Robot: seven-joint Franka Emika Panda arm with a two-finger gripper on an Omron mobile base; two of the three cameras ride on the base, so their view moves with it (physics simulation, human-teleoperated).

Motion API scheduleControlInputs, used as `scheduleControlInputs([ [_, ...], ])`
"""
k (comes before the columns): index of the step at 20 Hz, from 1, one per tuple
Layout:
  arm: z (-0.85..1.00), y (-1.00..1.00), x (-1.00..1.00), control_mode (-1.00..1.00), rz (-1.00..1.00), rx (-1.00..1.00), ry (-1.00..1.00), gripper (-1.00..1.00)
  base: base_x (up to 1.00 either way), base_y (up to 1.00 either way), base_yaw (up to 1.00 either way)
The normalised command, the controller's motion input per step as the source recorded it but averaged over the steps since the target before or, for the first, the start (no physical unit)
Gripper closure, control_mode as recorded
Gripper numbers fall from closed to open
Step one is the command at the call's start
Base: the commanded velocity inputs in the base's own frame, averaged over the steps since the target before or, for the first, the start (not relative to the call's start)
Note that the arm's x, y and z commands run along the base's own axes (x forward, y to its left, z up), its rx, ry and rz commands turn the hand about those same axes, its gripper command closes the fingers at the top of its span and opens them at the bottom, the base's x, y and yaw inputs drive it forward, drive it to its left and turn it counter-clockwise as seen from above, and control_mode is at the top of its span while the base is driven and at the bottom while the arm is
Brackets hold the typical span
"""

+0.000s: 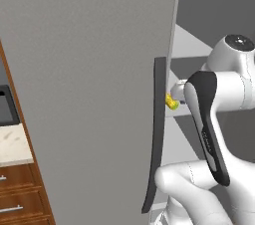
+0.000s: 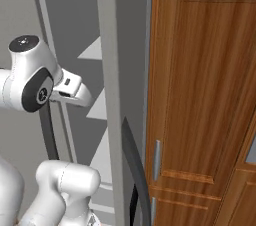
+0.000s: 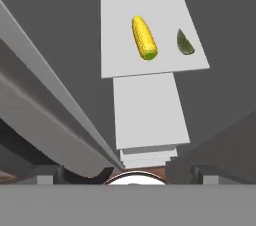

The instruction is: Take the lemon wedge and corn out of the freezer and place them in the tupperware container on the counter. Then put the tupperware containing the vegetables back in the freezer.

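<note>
The freezer's flat grey door (image 1: 89, 84) stands open, its dark curved handle (image 1: 158, 134) on the near edge. In the hand view the corn (image 3: 144, 37), a slim yellow cob, lies on a pale grey shelf (image 3: 150, 0). A small dark-green lemon wedge (image 3: 185, 42) lies just to its right, apart from it. Past the door edge the corn (image 1: 172, 102) peeks out beside my hand. My gripper (image 3: 128, 174) is open, its fingertips (image 3: 47, 172) spread wide with nothing between them, well short of the corn. The tupperware container is out of view.
A lower shelf (image 3: 147, 110) sits under the one holding the food. The door's thick edge (image 2: 110, 95) stands close to the right of my hand (image 2: 72, 90). Tall wooden cabinets (image 2: 205, 95) lie further right. The speckled counter (image 1: 14, 145) with brown drawers (image 1: 20, 204) lies left of the door.
</note>
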Motion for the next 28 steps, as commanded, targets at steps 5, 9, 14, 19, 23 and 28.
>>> scheduleControlInputs([
  [5, -0.36, -0.52, 0.26, -1.0, -0.06, -0.05, -0.01, -1.0, 0.0, 0.0, 0.0],
  [9, -0.36, -0.44, 0.44, -1.0, -0.02, -0.05, -0.01, -1.0, 0.0, 0.0, 0.0],
  [14, -0.36, -0.25, 0.64, -1.0, 0.0, 0.0, 0.0, -1.0, 0.0, 0.0, 0.0],
  [19, -0.25, -0.04, 0.63, -1.0, 0.02, 0.0, 0.0, -1.0, 0.0, 0.0, 0.0],
  [23, -0.28, 0.0, 0.59, -1.0, 0.07, 0.0, 0.0, -1.0, 0.0, 0.0, 0.0],
  [28, -0.33, 0.0, 0.46, -1.0, 0.09, 0.04, 0.0, -1.0, 0.0, 0.0, 0.0],
])
